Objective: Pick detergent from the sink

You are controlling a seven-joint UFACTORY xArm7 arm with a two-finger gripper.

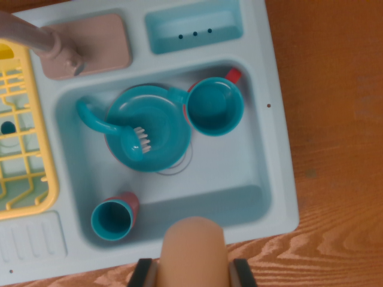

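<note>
Tool (192, 276) cut by bottom edge; held object (194, 248) blurred, possibly detergent.

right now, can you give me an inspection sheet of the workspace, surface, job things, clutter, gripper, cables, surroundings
surface: wooden table under a light blue toy sink unit
job's things: tan rounded object, possibly the detergent, sits between the gripper's fingers at the bottom edge
clutter: in the basin a teal plate with a teal brush across it, a teal cup, a smaller teal cup; a yellow rack at the wrist view's left
gripper: gripper fingers flank the tan object; firm contact cannot be confirmed
cables: nothing seen
surroundings: pinkish faucet and a small tray with three holes
</note>
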